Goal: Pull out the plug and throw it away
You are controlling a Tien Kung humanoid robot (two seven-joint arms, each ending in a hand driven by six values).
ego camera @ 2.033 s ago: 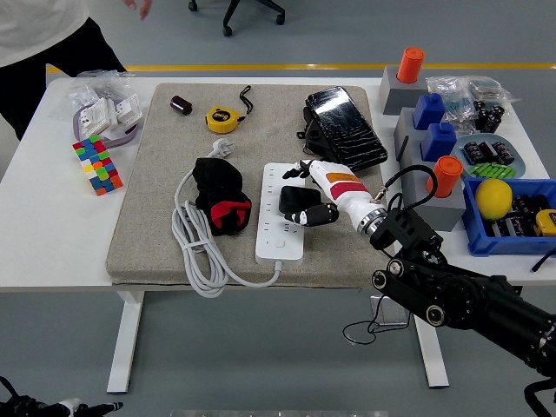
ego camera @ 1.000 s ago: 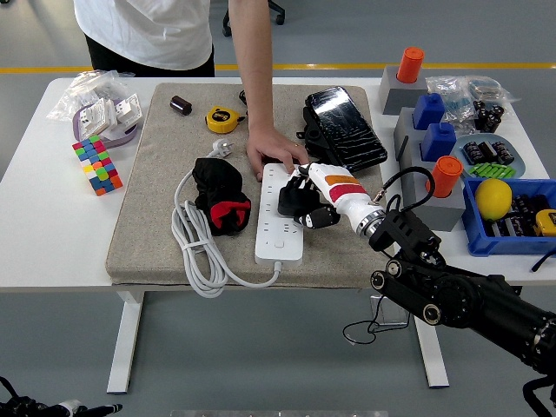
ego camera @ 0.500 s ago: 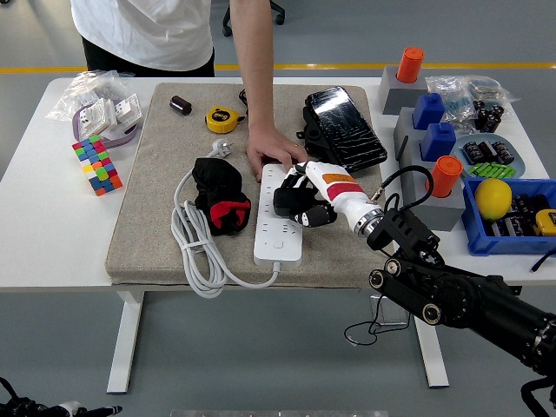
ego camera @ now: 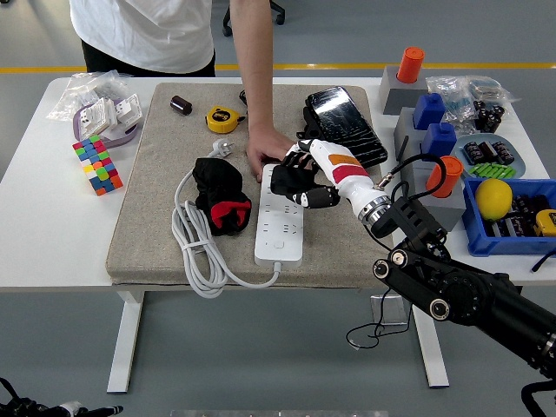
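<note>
A white power strip (ego camera: pixel 280 228) lies on the grey mat (ego camera: pixel 156 191) in the head view, its white cable (ego camera: pixel 193 252) coiled to the left. My right hand (ego camera: pixel 304 184) is shut on the black plug (ego camera: pixel 285 181), which sits a little above the strip's far half and looks clear of the sockets. A person's hand (ego camera: pixel 263 148) presses down on the strip's far end, right beside my fingers. The left arm just shows at the bottom left corner.
A black and red bundle (ego camera: pixel 221 198) lies left of the strip, a black device (ego camera: pixel 343 126) behind my hand, a yellow tape measure (ego camera: pixel 221 119) further back. A colour cube (ego camera: pixel 97 163) is at the left. Grey blocks with orange pegs (ego camera: pixel 446 178) and a blue bin (ego camera: pixel 512 228) crowd the right.
My right hand has closed on the black plug and lifted it up off the strip. The person came in and holds the strip's far end down.
</note>
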